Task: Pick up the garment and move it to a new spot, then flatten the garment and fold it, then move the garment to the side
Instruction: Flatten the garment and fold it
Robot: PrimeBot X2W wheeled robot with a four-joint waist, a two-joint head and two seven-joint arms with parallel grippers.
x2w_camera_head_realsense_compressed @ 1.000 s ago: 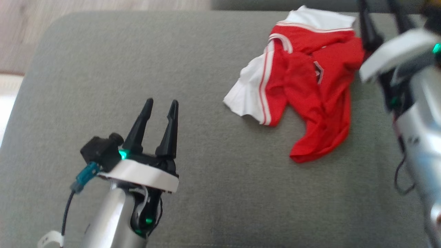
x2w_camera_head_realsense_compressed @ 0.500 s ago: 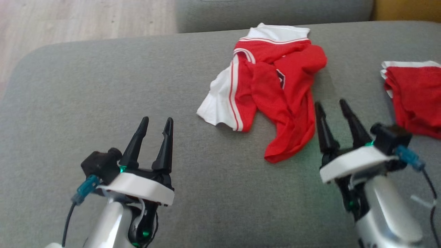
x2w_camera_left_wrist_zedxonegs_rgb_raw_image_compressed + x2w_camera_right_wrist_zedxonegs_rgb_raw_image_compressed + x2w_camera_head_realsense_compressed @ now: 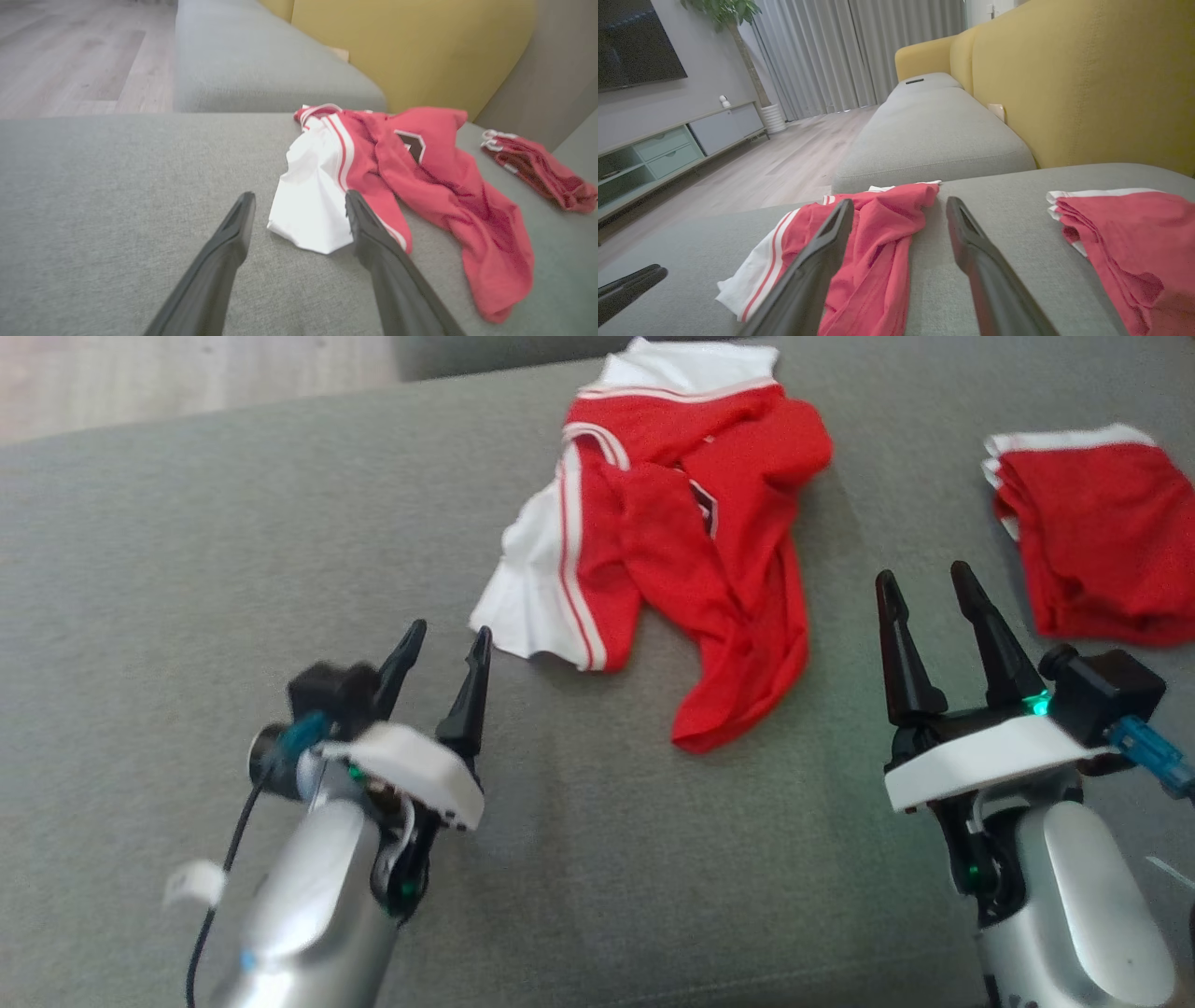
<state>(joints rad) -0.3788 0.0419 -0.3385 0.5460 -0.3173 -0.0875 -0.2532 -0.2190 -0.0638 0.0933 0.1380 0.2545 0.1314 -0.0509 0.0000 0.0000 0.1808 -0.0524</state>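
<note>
A crumpled red and white garment (image 3: 672,560) lies on the grey sofa cushion (image 3: 187,541), its white panel toward my left; it also shows in the left wrist view (image 3: 373,186) and the right wrist view (image 3: 864,252). My left gripper (image 3: 450,644) is open, its tips just short of the garment's white corner (image 3: 308,233). To the right of the garment's lower end, my right gripper (image 3: 929,586) stands open above bare cushion. Neither holds anything.
A second red and white garment (image 3: 1088,546), folded, lies at the cushion's right. The yellow sofa back (image 3: 1087,84) rises behind. Another grey seat cushion (image 3: 934,126) adjoins at the far side, with wooden floor (image 3: 775,163) beyond the edge.
The head camera has swung right and down, bringing the folded garment into view. My right gripper has come down from the garment's far side to its near right. My left gripper has edged toward the white corner.
</note>
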